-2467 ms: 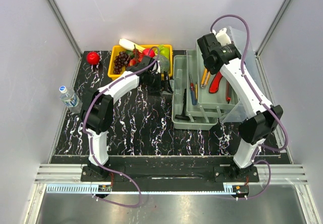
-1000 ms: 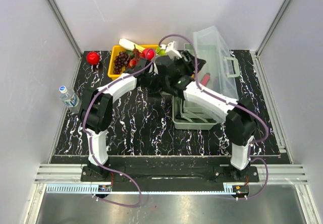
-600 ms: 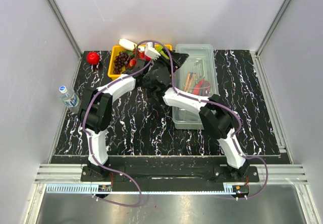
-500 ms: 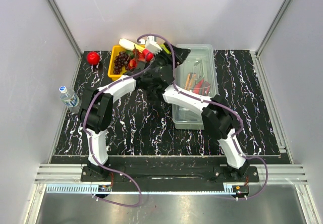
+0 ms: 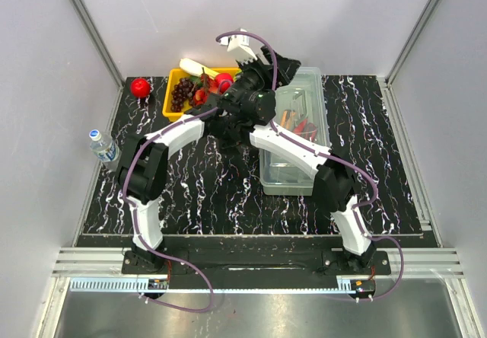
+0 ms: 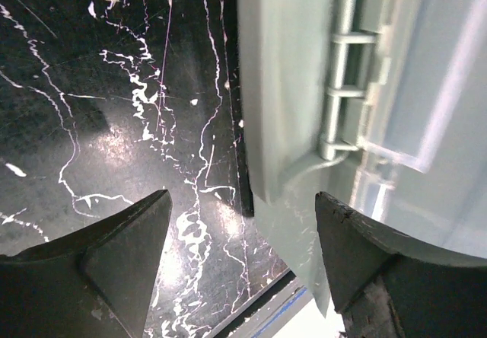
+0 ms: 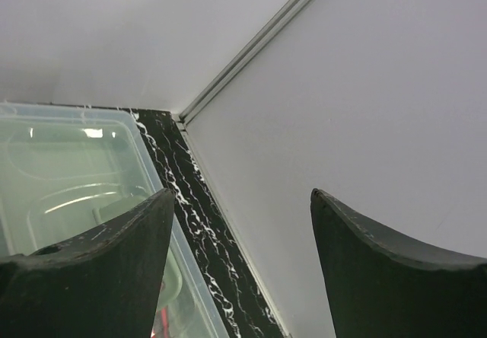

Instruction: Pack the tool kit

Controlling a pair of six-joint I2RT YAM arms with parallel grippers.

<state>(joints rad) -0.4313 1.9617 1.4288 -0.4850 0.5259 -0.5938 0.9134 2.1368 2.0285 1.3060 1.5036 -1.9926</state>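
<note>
Currently: one marbled tabletop [image 5: 205, 193]. One tool kit [image 5: 310, 102] right of centre, lid shut, red and yellow handles inside. One yellow fruit tray [image 5: 171, 110] behind-left. One bottle [image 5: 101, 146], one red ball [image 5: 139, 87]. Left tool [image 6: 242, 201] wide, empty, beside the kit's latch; right tool [image 7: 242, 197] wide, empty.

A translucent grey-green toolbox [image 5: 283, 172] lies right of centre on the black marbled table [image 5: 205, 193]. Its clear lid is down, and red- and orange-handled tools [image 5: 304, 129] show through it. The right arm [image 5: 297, 149] crosses the box's left side, with the right gripper [image 5: 283, 62] raised at upper centre. The left arm [image 5: 175, 134] reaches towards the box's left wall. At upper left are a yellow fruit tray [image 5: 168, 103] and a round red fruit [image 5: 139, 87]. A water bottle [image 5: 101, 145] stands at the left edge.
</note>
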